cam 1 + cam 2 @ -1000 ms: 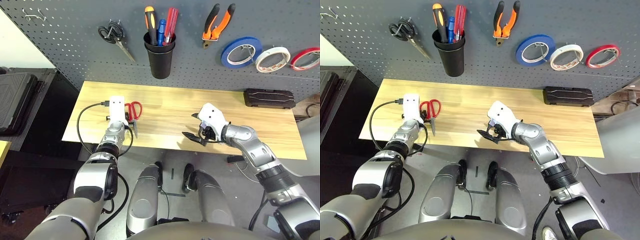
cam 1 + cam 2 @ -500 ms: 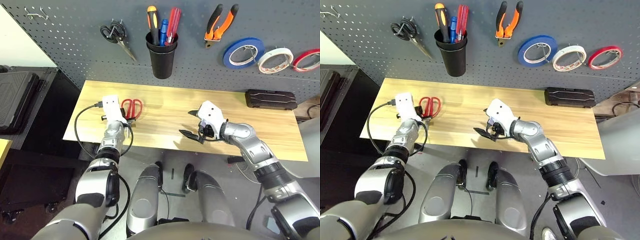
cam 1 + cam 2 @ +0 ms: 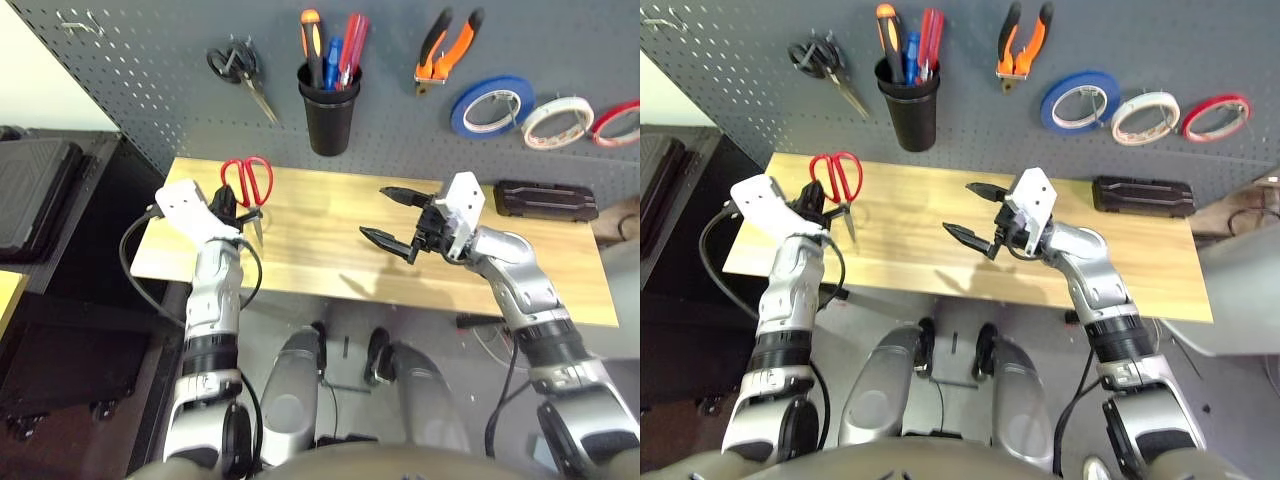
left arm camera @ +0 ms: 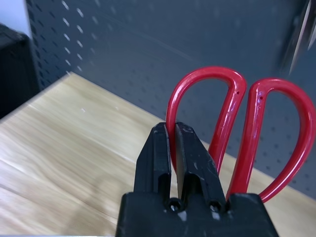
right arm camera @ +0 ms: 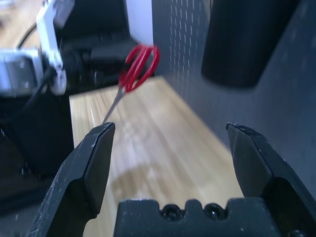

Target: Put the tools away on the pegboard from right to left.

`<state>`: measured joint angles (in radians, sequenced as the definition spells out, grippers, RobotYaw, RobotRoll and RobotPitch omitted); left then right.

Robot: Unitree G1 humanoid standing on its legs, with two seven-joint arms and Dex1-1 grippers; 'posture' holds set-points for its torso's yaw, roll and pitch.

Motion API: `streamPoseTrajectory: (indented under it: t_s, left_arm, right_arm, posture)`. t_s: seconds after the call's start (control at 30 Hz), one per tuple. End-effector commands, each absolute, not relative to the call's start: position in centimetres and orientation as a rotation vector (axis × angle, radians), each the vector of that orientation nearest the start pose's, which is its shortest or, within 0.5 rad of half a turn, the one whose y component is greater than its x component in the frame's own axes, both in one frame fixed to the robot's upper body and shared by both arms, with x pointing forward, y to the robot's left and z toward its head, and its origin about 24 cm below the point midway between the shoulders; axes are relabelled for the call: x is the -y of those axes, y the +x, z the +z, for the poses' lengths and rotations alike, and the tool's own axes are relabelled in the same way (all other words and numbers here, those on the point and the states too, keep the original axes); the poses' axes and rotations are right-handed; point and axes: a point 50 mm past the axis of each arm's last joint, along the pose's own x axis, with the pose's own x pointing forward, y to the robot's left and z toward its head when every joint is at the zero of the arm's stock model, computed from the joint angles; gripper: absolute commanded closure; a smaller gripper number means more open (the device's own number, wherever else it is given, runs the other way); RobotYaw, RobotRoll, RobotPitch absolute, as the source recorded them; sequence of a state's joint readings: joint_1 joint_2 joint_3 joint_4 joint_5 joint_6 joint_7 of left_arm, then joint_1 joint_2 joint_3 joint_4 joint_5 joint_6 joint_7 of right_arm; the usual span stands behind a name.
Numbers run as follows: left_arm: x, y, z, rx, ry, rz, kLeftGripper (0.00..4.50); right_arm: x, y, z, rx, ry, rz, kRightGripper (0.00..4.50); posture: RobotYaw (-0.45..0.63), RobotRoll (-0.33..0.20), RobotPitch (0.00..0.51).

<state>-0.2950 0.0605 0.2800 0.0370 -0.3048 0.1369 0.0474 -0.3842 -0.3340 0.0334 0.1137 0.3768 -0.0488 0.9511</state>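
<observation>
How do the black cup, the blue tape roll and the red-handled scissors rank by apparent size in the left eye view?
1. black cup
2. red-handled scissors, nearer the camera, so unsure
3. blue tape roll, close to the scissors in size

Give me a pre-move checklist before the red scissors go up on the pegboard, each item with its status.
1. Grip: left hand is shut on one handle loop of the red-handled scissors. Ok.
2. Scissors lifted off the table, blades hanging down. Ok.
3. Free hook: a bare wire hook sits at the pegboard's upper left, left of the black-handled scissors. Ok.
4. Right hand open, holding nothing, apart from the scissors. Ok.
5. Earlier tools placed: pliers and white tape roll hang on the board, screwdrivers stand in the black cup. Ok.
6. Whether the free loop will line up with the hook: cannot tell.
</observation>
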Motion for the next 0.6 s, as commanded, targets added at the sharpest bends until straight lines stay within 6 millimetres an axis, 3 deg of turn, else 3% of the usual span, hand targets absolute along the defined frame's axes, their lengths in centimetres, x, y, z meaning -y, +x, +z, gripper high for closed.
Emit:
streamPoseTrajectory:
  t_s: [0.03,0.3,0.6]
  left_arm:
    - [-21.3,29.4,11.8,0.203,-0.328,0.200,4.48]
    - [-22.1,29.6,15.9,0.317,-0.335,0.175,4.48]
    - [-21.5,30.0,19.8,0.416,-0.363,0.108,4.48]
  right_arm:
    - [14.7,29.2,14.5,0.378,-0.089,1.062,0.00]
    - [14.1,28.9,15.7,0.495,-0.051,1.061,0.00]
    - [13.9,28.7,15.9,0.570,-0.037,1.041,0.00]
  posture:
    - [0.34,0.000,0.246]
    - [0.34,0.000,0.233]
    - [0.34,0.000,0.221]
